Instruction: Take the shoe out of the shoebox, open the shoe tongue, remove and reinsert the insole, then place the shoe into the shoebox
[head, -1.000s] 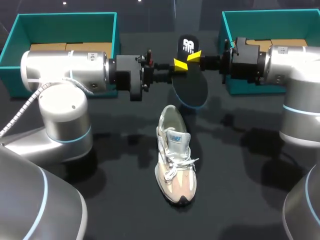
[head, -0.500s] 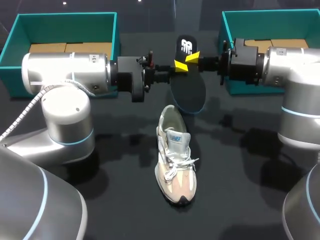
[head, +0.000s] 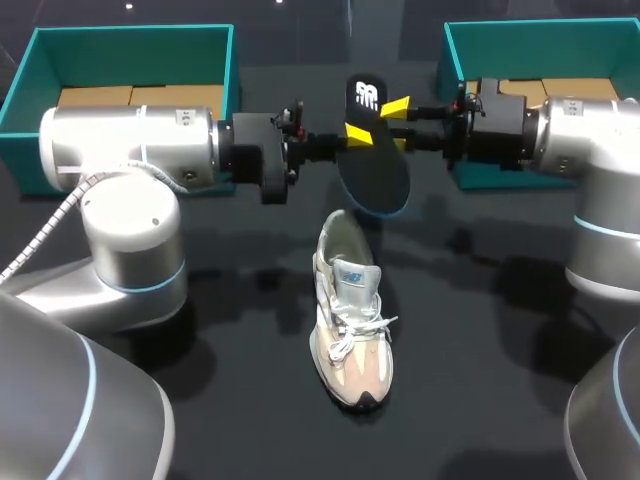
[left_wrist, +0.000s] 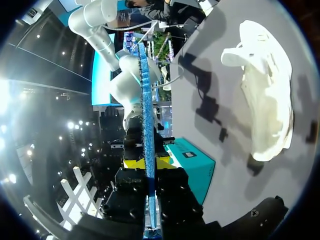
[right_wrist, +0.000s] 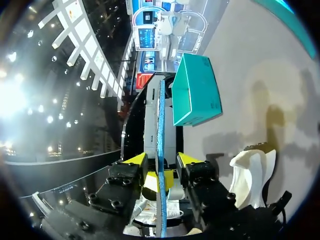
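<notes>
Light: dim, from above. Shadows: we find soft, dark patches on the black table, either side of the shoe. Glare: white flares in both wrist views; there we see the shoe washed out.

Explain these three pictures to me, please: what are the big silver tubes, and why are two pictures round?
The silver tubes are two robot arms at a black table. The wide picture looks down from above and behind them. The round ones come from a camera on each arm's wrist, looking out along its fingers. Each arm ends in a gripper with two yellow-tipped fingers. The left gripper pinches a dark insole, held up above the table; the round pictures show it edge-on as a thin blue strip. The right gripper is open, its fingers either side of the insole with gaps showing. A pale shoe lies on the table. A teal box stands at the far left, a second box at the far right.
</notes>
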